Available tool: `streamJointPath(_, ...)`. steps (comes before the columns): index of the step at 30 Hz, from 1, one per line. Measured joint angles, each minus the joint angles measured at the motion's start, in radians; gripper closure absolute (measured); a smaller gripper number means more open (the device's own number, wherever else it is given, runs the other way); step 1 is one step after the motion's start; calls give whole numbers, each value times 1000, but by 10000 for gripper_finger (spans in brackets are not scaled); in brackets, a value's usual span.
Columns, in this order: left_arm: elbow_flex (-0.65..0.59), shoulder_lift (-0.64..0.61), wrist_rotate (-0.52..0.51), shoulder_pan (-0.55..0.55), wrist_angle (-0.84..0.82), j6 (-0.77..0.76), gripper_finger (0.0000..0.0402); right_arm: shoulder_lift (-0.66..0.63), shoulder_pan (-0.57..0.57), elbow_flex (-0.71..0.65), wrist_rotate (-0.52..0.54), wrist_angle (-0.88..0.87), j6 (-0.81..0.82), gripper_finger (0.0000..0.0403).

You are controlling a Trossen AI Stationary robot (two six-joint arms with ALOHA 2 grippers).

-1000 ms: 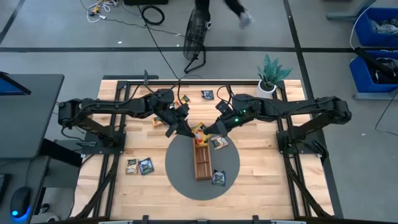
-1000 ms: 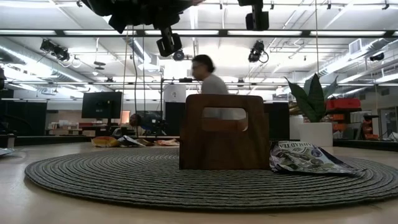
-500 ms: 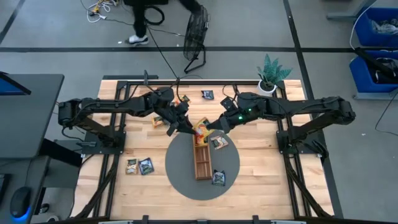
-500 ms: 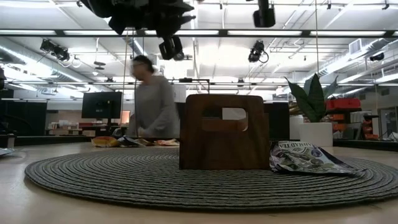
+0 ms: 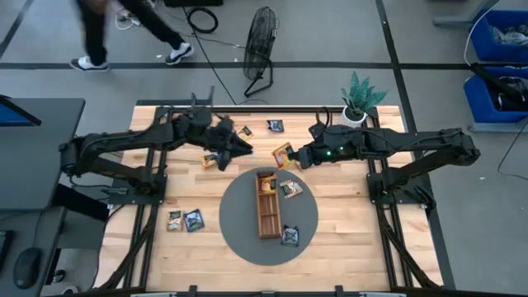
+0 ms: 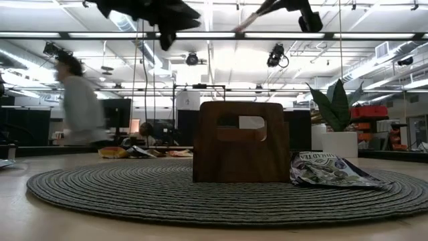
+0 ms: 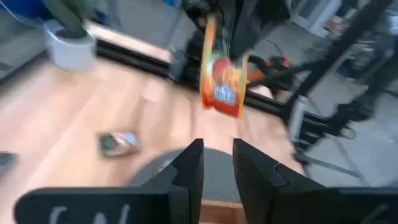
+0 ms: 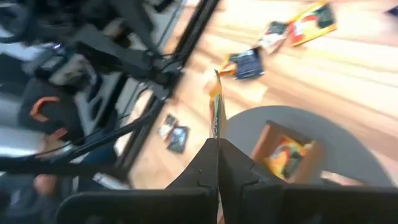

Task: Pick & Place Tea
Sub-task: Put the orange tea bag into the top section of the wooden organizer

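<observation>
My right gripper (image 5: 295, 157) is shut on an orange tea sachet (image 5: 283, 155), above the table just beyond the far end of the brown wooden tray (image 5: 267, 204). The tray lies on a round grey mat (image 5: 239, 223). Another orange sachet (image 8: 286, 152) lies in the tray's far compartment. My left gripper (image 5: 239, 148) hovers open to the left of the held sachet (image 7: 224, 74), with nothing between its fingers (image 7: 189, 171). More sachets lie flat on the mat (image 5: 290, 189) (image 5: 289, 236) and on the wood (image 5: 275, 125) (image 5: 210, 161) (image 5: 194, 219). My right gripper pinches the orange sachet by one edge (image 8: 216, 134) between its two fingers. The fingers come from the table's right, slanting a little downward. The sachet sticks out ahead of the fingertips toward the left arm, edge-on in the right wrist view, and is lifted clear of table and tray.
A potted plant (image 5: 357, 103) stands at the far right corner of the table. A fan (image 5: 260, 49) and cables are on the floor behind it, where a person (image 5: 124, 33) walks past. In the low view a sachet (image 6: 331, 171) lies on the mat beside the tray's end (image 6: 241, 142).
Both grippers have left the tray's far end. My left gripper has drawn back toward the table's left and far edge and risen. My right gripper has drawn back toward the right and far edge, and the orange sachet has gone with it, lifted clear.
</observation>
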Motion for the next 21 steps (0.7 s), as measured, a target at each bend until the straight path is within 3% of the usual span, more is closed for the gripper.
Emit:
streamJointPath(6,-1,-137,-115,-1,-57,48,333,14,22,0,104,-17,52,403)
streamJointPath(21,-1,-439,-395,0,-224,112,335,218,72,0,148,53,161,403)
